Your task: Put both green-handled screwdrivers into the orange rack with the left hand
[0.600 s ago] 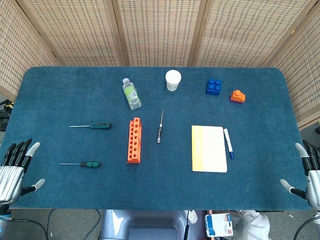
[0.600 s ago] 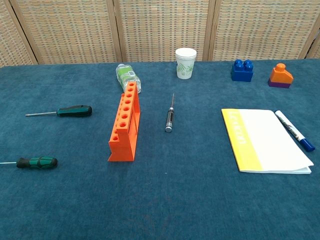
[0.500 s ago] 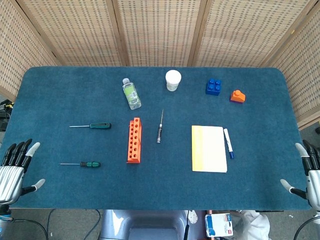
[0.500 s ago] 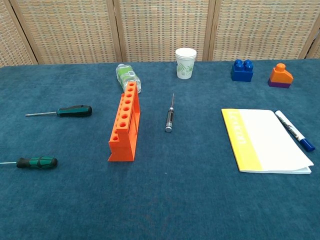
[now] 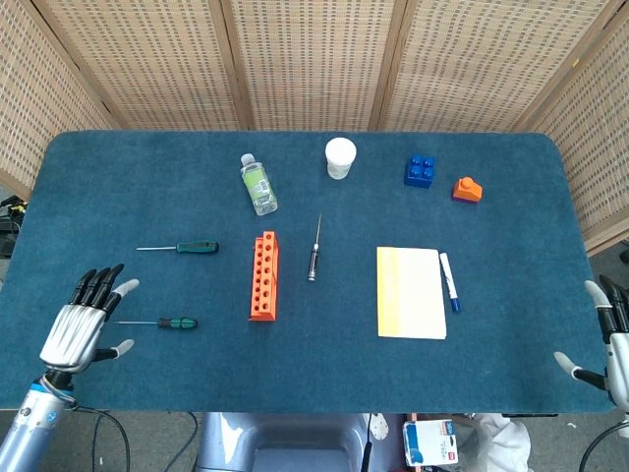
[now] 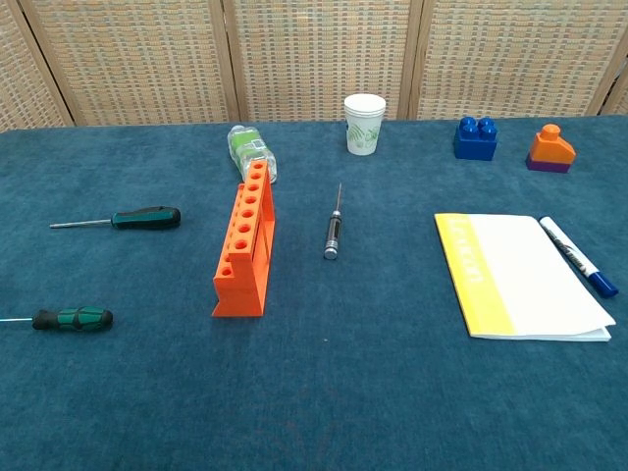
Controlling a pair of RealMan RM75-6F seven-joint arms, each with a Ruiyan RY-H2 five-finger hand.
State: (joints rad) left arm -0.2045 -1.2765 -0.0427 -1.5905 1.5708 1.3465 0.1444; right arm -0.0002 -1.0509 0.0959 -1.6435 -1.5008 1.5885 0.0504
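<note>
Two green-handled screwdrivers lie flat on the blue table, left of the rack: the far screwdriver [image 5: 193, 247] [image 6: 143, 218] and the near screwdriver [image 5: 176, 323] [image 6: 71, 319], both with shafts pointing left. The orange rack [image 5: 263, 276] [image 6: 244, 239] stands upright with a row of empty holes. My left hand [image 5: 84, 323] hovers over the table's front left, fingers spread and empty, just left of the near screwdriver's shaft tip. At the front right edge, my right hand [image 5: 613, 336] is open and empty. The chest view shows neither hand.
A black precision screwdriver [image 5: 314, 255] lies right of the rack. A plastic bottle [image 5: 257, 184] and paper cup [image 5: 340, 157] sit behind. A yellow-white notebook [image 5: 410, 292], a marker [image 5: 449, 282], a blue block [image 5: 420, 171] and an orange block [image 5: 468, 189] occupy the right side.
My left hand has moved from the table's front left corner inward and to the right, toward the near screwdriver. The right hand has hardly moved. The objects have not moved.
</note>
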